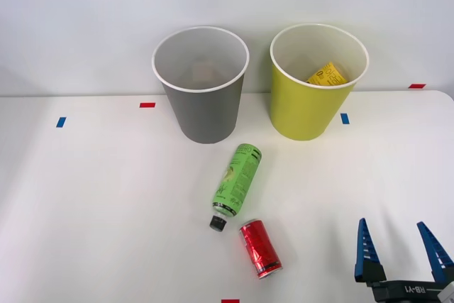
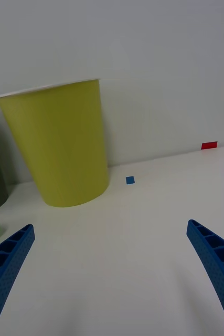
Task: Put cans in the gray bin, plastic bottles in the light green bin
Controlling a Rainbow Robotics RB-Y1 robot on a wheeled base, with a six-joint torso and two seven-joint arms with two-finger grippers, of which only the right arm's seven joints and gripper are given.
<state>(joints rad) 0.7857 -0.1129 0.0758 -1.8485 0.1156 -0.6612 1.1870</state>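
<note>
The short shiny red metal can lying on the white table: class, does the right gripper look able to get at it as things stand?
Probably yes. The short shiny red metal can lies in the open, the green-labelled plastic bottle just beyond it, and bare white table separates it from the open, empty right gripper.

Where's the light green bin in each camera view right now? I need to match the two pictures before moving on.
Front view: the light green bin stands at the back of the table, right of the gray bin.
Right wrist view: it rises ahead of the open claw, toward the left-hand finger.
Shared landmark: the small blue tape square on the table beside its base.
</note>
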